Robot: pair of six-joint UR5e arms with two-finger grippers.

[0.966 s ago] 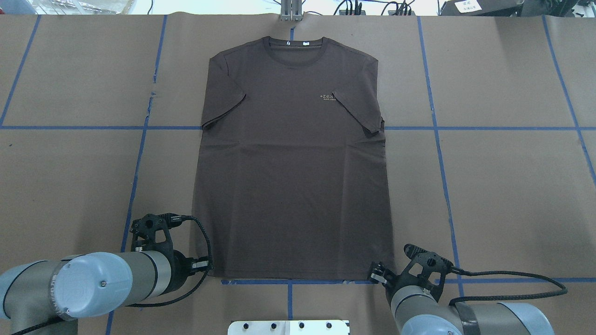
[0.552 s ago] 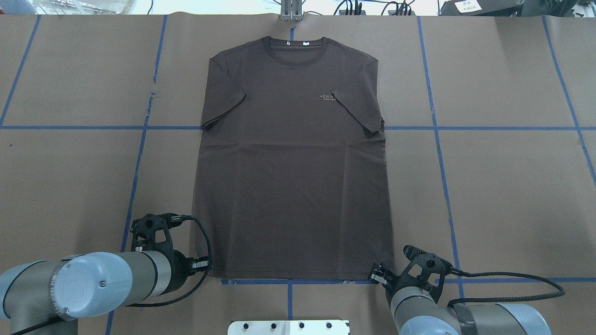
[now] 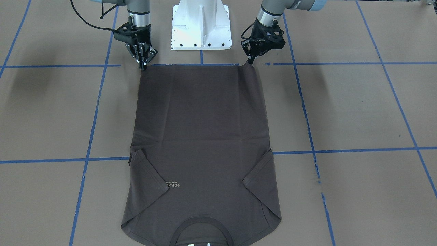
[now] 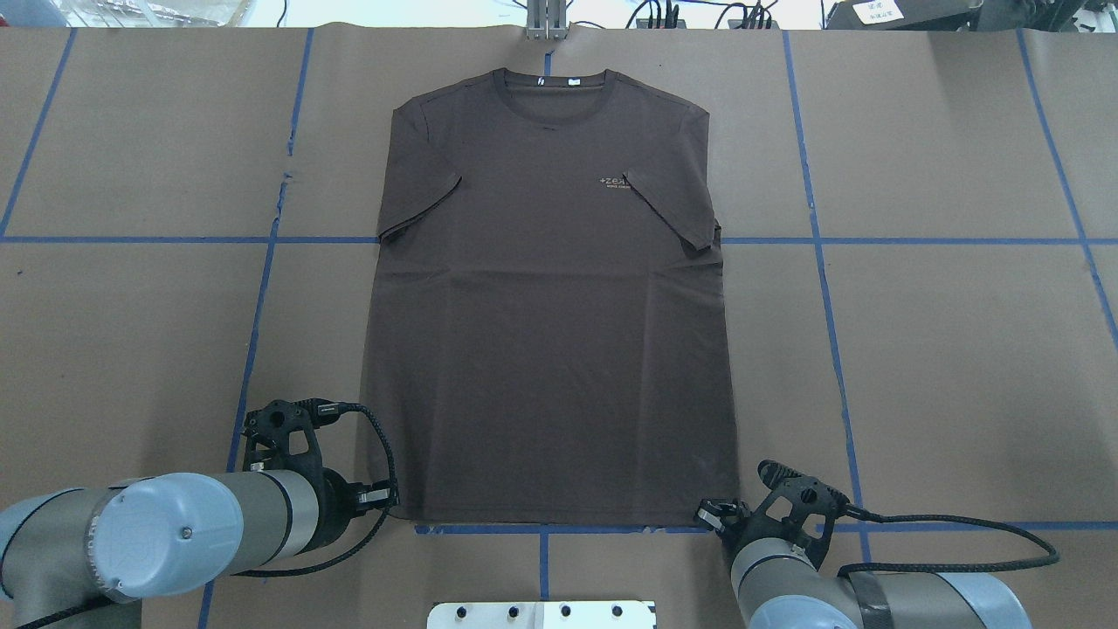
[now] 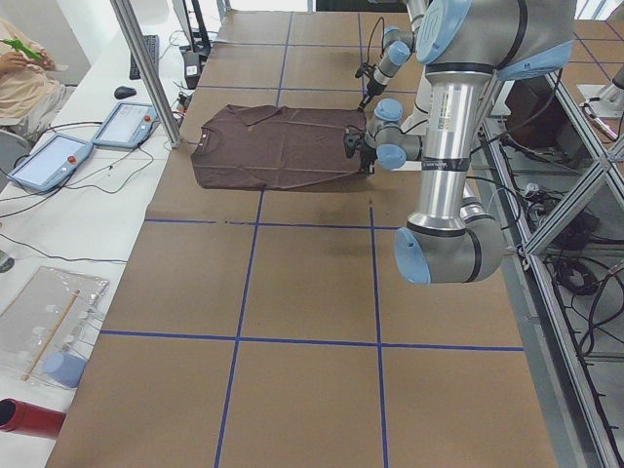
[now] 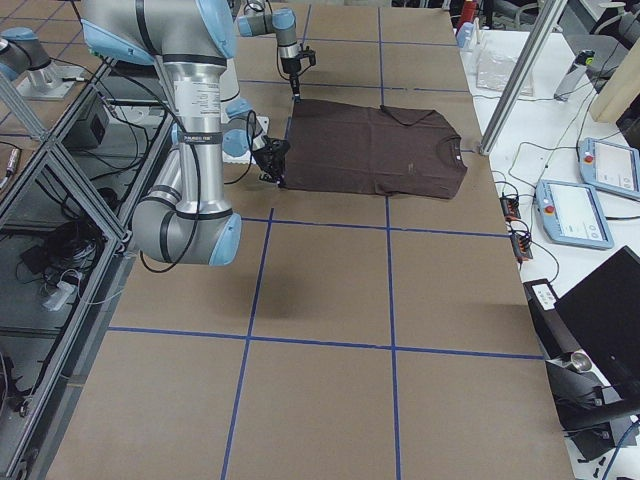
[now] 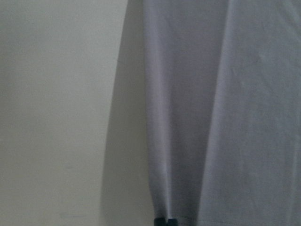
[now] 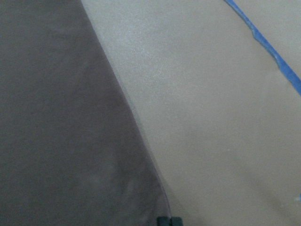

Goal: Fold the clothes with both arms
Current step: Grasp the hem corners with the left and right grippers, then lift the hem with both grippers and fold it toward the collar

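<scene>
Brown paper table (image 4: 961, 349) crossed by blue tape lines (image 4: 943, 240). The T-shirt (image 4: 550, 332) lies flat mid-frame, collar at top, sleeves (image 4: 668, 205) already tucked in. The left gripper (image 3: 250, 62) pinches a hem corner at the bottom and the right gripper is closing on the other — the hem-to-collar fold is, I judge, not yet begun.

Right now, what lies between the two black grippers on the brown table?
The bottom hem of the dark brown-grey T-shirt, running from the left gripper to the right gripper beside a blue tape line; the front-facing view shows it.
</scene>
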